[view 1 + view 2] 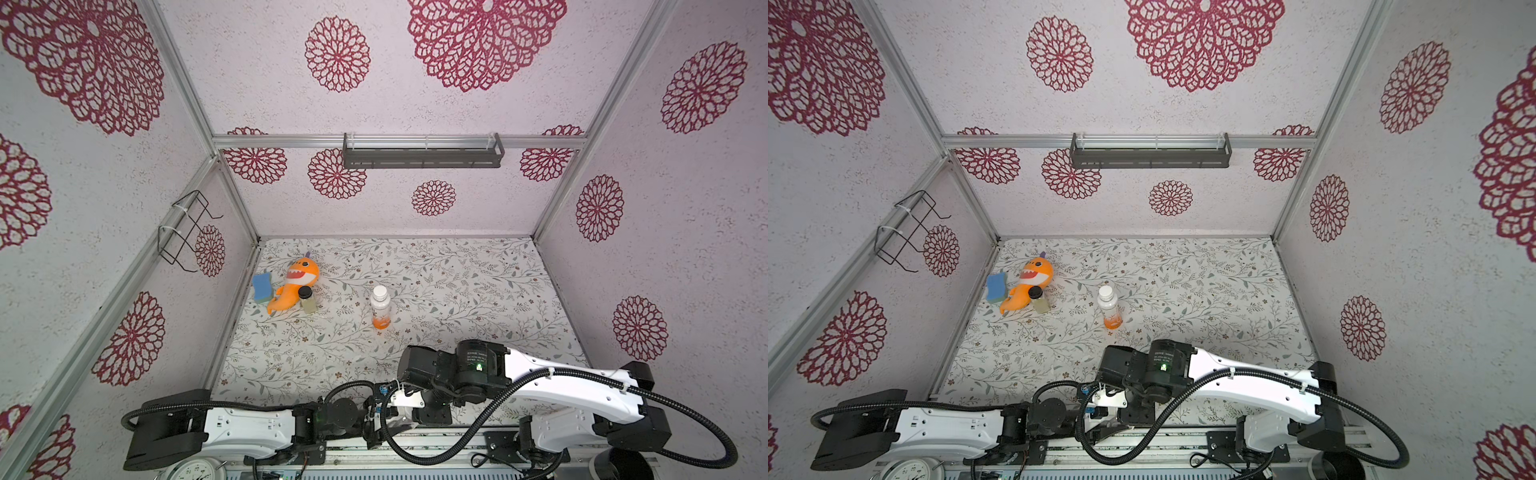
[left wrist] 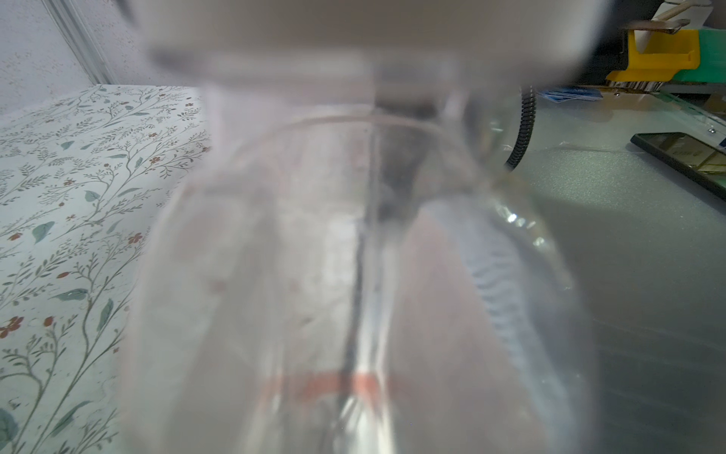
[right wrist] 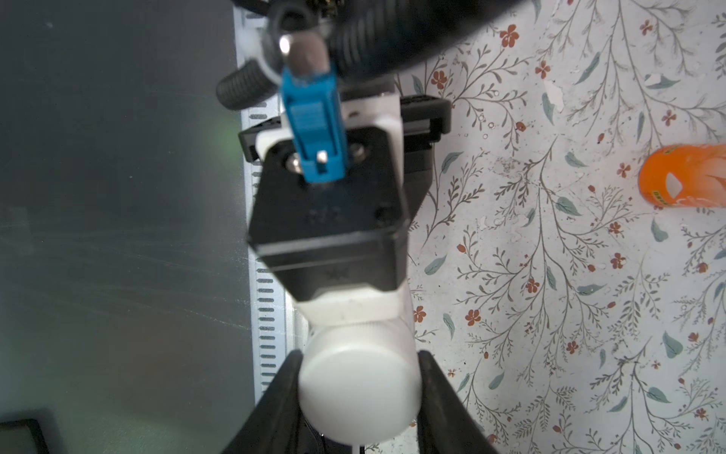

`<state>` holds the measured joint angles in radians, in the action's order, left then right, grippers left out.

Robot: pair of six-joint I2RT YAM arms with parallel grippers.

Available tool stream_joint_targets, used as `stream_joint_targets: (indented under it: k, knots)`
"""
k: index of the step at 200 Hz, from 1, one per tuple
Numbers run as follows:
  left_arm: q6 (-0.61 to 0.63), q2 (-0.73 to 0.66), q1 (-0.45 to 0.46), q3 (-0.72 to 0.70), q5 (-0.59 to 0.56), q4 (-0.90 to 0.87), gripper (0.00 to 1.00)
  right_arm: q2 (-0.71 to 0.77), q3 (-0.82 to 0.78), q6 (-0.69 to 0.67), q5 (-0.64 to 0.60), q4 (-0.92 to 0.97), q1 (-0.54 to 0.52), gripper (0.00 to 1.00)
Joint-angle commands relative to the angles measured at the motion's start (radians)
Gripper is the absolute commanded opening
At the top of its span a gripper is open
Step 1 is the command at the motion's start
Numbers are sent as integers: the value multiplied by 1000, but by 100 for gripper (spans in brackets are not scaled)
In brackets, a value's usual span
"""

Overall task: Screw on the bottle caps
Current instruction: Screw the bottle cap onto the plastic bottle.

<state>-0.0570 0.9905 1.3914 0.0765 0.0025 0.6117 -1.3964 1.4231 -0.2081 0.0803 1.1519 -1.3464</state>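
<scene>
White cap [image 3: 359, 397] sits between your right gripper's [image 3: 359, 355] fingers, which press its two sides; its axis seems to run straight along that wrist. Just behind the cap, your left gripper [image 3: 349, 306] clamps the clear bottle [image 2: 353, 275].

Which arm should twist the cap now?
Right. The right pincer clasps the cap on both sides, ready to turn it. The left pincer is shut on the bottle, holding it.
</scene>
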Motion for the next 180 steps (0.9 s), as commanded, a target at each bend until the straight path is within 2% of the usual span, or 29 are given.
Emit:
stream_joint_targets:
  k: [1, 66, 99, 135, 156, 180]
  knots:
    - [-1, -16, -5, 14, -7, 57, 41, -19, 14, 114, -103, -36, 2, 32]
    - [2, -53, -5, -1, -38, 65, 41, -18, -44, 402, -212, -139, 12, 28]
    - [2, -55, -6, -3, -41, 67, 42, 5, -65, 491, -237, -186, 22, 25]
    - [0, -55, -6, -3, -41, 67, 41, 20, -84, 490, -219, -216, 22, 26]
    - [-1, -55, -5, -3, -41, 67, 41, 22, -87, 470, -196, -222, 21, 34]
    - [0, -55, -6, -3, -42, 68, 42, 16, -87, 445, -194, -206, 18, 37]
